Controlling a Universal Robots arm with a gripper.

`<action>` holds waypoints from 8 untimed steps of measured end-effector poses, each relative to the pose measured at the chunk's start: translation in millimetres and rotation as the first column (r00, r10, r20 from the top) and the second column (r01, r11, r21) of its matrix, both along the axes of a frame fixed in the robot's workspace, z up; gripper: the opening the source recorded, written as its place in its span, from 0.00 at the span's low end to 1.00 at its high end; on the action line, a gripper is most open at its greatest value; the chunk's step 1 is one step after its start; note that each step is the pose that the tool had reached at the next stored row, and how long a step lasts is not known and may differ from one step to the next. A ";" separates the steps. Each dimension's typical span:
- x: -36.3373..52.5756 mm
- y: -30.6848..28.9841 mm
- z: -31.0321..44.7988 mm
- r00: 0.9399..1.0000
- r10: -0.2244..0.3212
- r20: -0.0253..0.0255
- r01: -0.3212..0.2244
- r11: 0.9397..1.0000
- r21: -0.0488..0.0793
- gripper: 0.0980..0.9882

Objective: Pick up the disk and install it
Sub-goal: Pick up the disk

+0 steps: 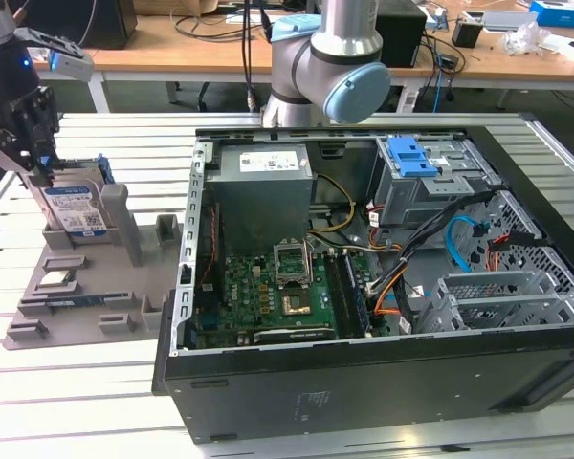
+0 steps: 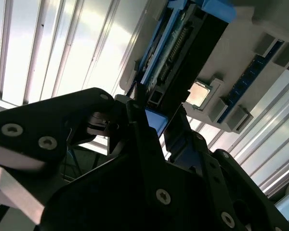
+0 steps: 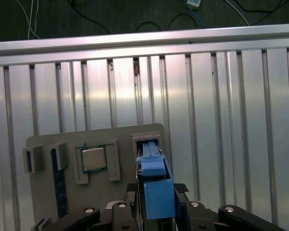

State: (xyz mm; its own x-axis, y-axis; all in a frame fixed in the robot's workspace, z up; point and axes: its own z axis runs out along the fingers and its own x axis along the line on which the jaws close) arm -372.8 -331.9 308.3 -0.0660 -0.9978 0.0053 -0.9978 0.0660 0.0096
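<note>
1. Claw point(image 1: 38, 161): black metal, bolted plates, at 9 o'clock in the exterior view. It is narrowed onto the top edge of the disk. In the first wrist view its fingers point(image 3: 183, 191) lie flat against both sides of the blue frame point(image 3: 156, 187).
2. Disk point(image 1: 74, 208): flat silver-grey slab with a white-and-blue label, edged in smooth plastic. It stands upright on edge in a slot of the parts stand point(image 1: 117, 229) and is not yet raised out.
3. Parts stand: matte grey moulded plastic, stepped with posts and pockets. One pocket holds a square, metal-capped processor chip point(image 3: 94, 159). The stand rests on the slatted aluminium surface point(image 1: 77, 392), which is glossy and grooved.
4. Computer case point(image 1: 364, 378): black sheet steel, lying open at 3 o'clock of the stand.
   - Inside are a green motherboard point(image 1: 258, 292) and a grey power supply box point(image 1: 263, 182).
   - The blue-handled drive bay point(image 1: 430, 196) sits toward 1 o'clock, with loose cables point(image 1: 416, 253) just beside it.
5. Hazards, as I judge them:
   - A pull off vertical could jam the disk in its slot and drag the light stand along.
   - Slick plastic under a narrow grip could let the disk slip.
   - The case rim and the cables near the bay could snag it.
</note>
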 end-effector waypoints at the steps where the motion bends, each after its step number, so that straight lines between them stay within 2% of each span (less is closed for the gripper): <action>1: 0.0 0.0 -0.7 1.000 0.000 0.000 0.000 1.000 0.000 0.36; 8: 0.1 0.0 -6.9 1.000 0.000 0.000 0.000 1.000 0.000 0.36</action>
State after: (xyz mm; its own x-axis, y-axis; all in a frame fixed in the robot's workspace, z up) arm -372.7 -331.9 301.4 -0.0660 -0.9978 0.0053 -0.9978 0.0661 0.0097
